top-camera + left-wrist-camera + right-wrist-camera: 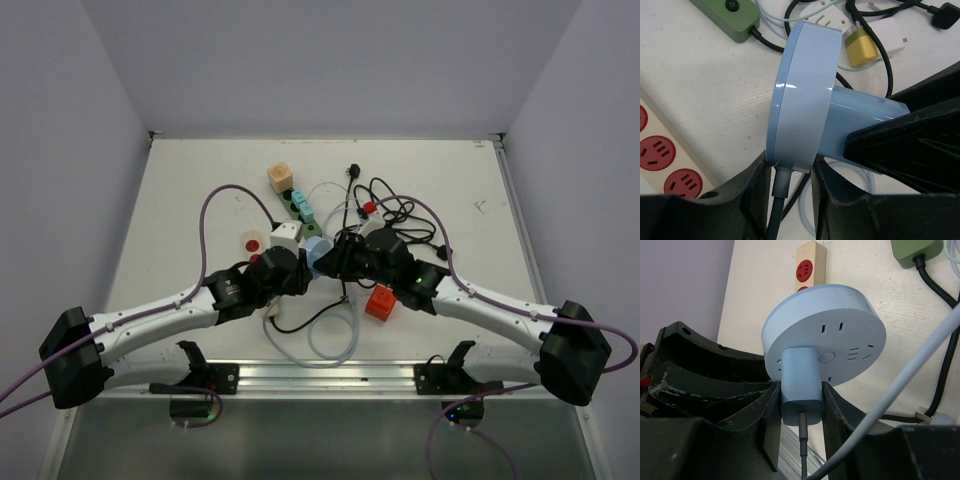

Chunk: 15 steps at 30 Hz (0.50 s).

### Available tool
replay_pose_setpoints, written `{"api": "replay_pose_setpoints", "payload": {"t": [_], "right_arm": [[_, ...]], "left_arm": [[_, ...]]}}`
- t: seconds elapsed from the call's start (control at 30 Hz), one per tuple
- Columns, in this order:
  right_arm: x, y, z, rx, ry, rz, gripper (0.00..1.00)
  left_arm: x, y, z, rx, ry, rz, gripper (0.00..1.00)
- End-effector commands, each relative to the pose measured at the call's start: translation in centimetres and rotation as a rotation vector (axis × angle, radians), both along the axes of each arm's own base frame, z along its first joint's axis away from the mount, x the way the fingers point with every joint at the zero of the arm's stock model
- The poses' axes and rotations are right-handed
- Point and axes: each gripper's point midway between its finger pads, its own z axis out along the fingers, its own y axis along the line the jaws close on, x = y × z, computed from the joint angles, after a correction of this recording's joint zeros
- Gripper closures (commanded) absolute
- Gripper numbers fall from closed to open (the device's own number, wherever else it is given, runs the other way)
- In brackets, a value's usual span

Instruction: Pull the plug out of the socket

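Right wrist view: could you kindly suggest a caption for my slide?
Right gripper grips the blue plug seated in the round blue socket.

**Round blue socket** (318,250), clearances.
- Near-left side: taken up by the left gripper (790,197), which is clamped on the rim.
- Near-right side: taken up by the right gripper (800,407), which is closed on the plug (801,375).
- Directly behind: the way is blocked by a white cube (285,236), a green power strip (298,207) and a black cable tangle (405,215).
- Nearer and to the right: an orange cube (380,302) is met.
- Nearer: a pale cable loop (331,365) is laid flat.
- Far left and far behind: bare table (180,200) is left open.
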Motion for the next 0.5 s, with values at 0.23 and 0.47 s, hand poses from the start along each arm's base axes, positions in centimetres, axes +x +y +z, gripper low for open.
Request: {"api": "replay_pose_setpoints", "payload": {"t": [0.23,0.47], "right_arm": [[0.4,-0.9,2.5,-0.011,-0.083,-0.035,1.0],[0.2,-3.1,2.7,0.013,-0.139,-0.093,1.0]], "left_arm": [[1.3,1.5,2.2,0.018,-0.094,0.085,1.0],[0.4,0.2,5.5,-0.345,-0.061,-0.085,1.0]]}}
